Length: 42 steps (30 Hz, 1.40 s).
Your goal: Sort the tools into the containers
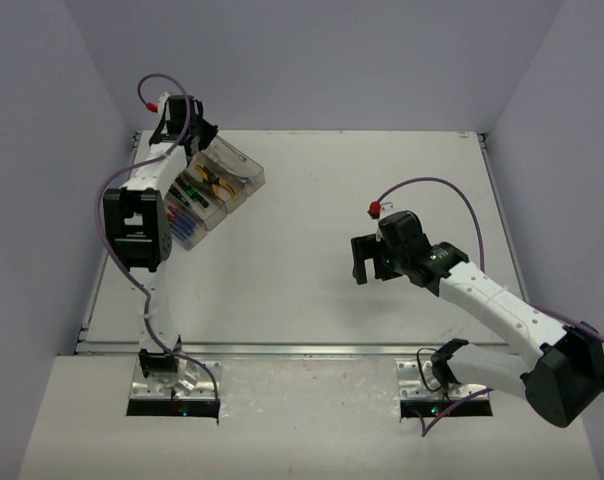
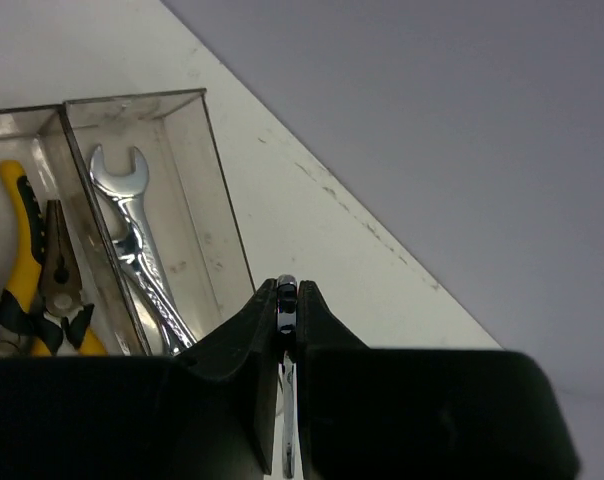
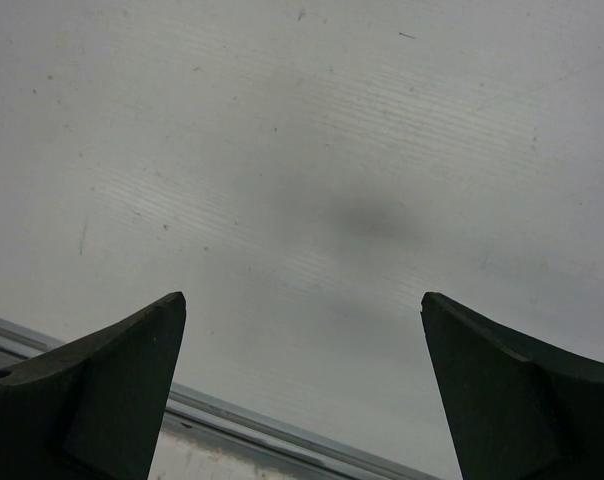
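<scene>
While the left arm stretches to the upper left of the top view, the left gripper [image 2: 287,308] sits just past the far end of the containers [image 1: 244,172]. Its jaws are pressed together on a thin silver wrench [image 2: 285,410], held edge-on; only a narrow strip shows between the fingers.

Left wrist view: end bin [image 2: 214,170] holds a silver open-end wrench [image 2: 132,240] lying lengthwise. The bin beside it, lower left of frame, holds yellow-handled pliers [image 2: 27,285]. The held wrench is outside the end bin's wall, near its right side; height above the table cannot be told.

Top view: green-black screwdrivers [image 1: 189,196] lie in a middle bin; the nearest bin is partly hidden behind the arm.

Right gripper [image 3: 302,297]: fingers spread wide, nothing between them, over bare table [image 3: 312,150] right of centre in the top view, well apart from the containers.
</scene>
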### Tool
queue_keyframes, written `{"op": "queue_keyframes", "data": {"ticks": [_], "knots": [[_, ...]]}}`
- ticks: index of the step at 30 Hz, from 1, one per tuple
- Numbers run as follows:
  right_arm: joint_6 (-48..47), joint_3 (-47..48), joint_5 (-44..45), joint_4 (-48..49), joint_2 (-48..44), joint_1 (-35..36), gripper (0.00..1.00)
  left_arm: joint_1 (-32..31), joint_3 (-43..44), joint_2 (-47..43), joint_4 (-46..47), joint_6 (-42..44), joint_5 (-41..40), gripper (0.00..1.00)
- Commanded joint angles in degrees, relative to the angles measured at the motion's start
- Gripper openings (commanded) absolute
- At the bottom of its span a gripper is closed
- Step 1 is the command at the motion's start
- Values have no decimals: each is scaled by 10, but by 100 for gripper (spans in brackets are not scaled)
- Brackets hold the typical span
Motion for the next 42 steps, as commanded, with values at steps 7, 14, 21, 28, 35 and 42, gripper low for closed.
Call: {"op": "queue_keyframes", "data": {"ticks": [7, 14, 21, 28, 35, 42], "knots": [[-11, -17, 6, 42, -28, 2, 99, 24, 213, 176, -106, 46, -4, 21], [-12, -17, 5, 45, -16, 1, 99, 24, 196, 147, -95, 52, 2, 82], [-13, -19, 11, 58, -36, 1, 99, 22, 98, -51, -96, 133, -41, 100], [-17, -6, 76, 65, -95, 2, 99, 9, -153, -319, -115, 171, -14, 100], [19, 102, 154, -101, -131, 1, 99, -214, -334, -591, -121, 271, -77, 100], [-8, 90, 203, -143, -198, 1, 99, -222, -418, -732, -188, 302, -64, 100]]}}
